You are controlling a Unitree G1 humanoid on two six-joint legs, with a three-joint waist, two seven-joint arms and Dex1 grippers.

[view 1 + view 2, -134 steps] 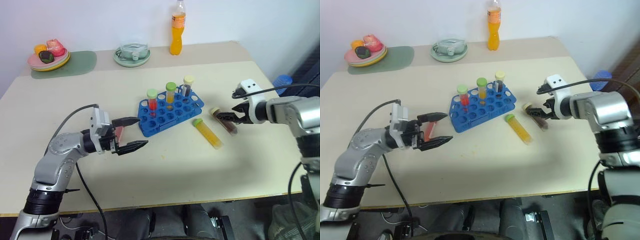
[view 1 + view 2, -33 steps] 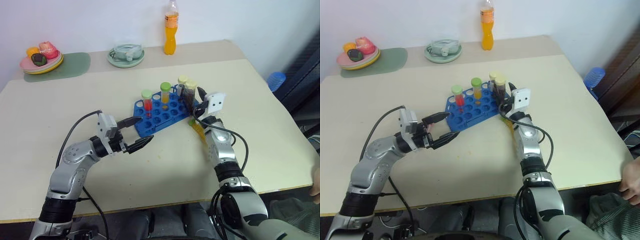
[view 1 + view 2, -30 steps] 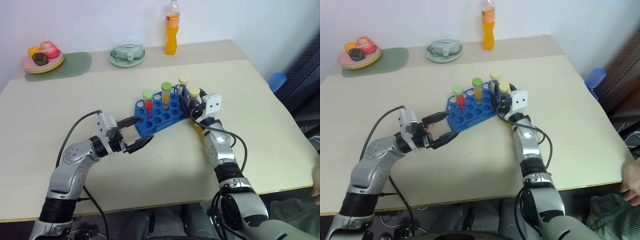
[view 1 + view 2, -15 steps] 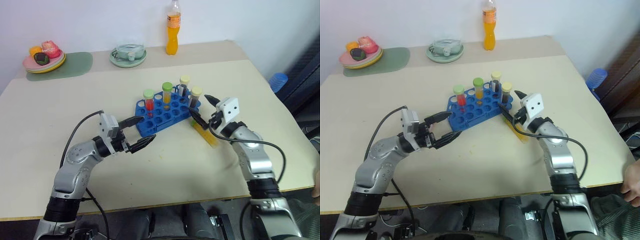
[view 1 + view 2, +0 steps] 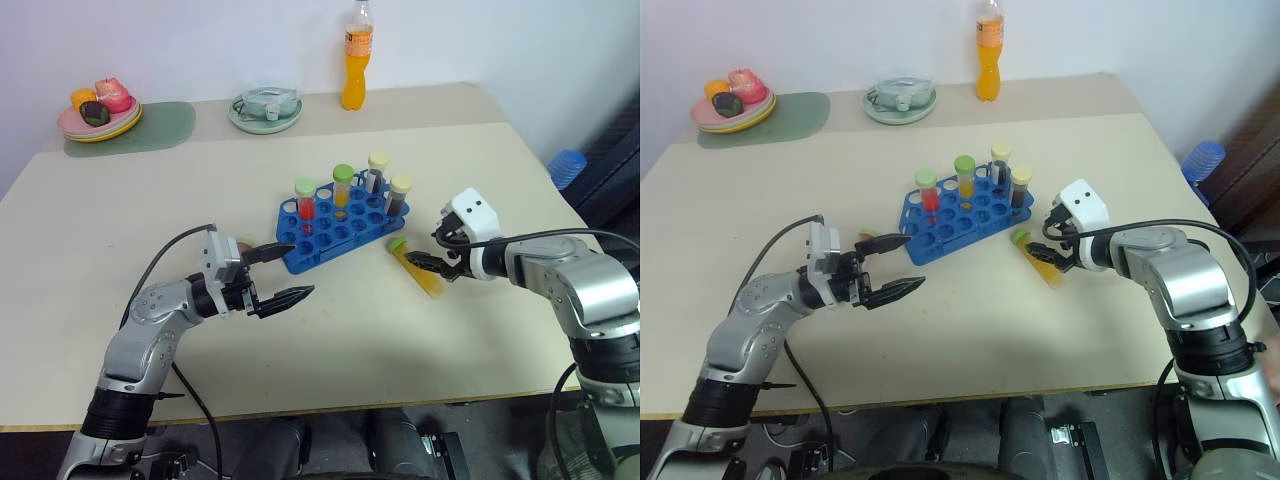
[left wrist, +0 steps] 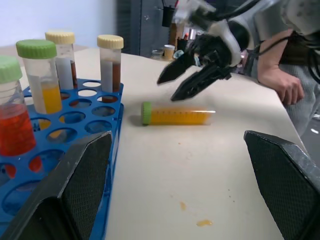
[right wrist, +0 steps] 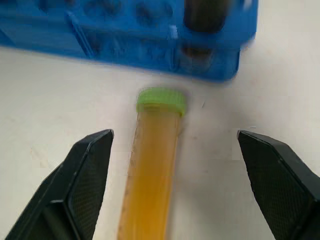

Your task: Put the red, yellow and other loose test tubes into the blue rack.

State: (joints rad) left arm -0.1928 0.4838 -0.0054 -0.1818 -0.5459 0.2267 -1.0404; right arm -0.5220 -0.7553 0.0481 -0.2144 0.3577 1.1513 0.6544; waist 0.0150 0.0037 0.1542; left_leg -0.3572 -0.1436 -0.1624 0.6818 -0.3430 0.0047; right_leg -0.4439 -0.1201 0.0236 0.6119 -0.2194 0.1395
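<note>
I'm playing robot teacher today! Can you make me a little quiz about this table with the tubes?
1. How many tubes stand upright in the blue rack?
2. True or false: the yellow tube with the green cap lies flat on the table beside the rack.
3. The right pincer is: A) shut on the yellow tube, B) open beside the yellow tube, C) holding the orange bottle.

Key:
1. Four: red, orange and two dark ones.
2. True.
3. B. The left pincer is open too and holds nothing.
</note>
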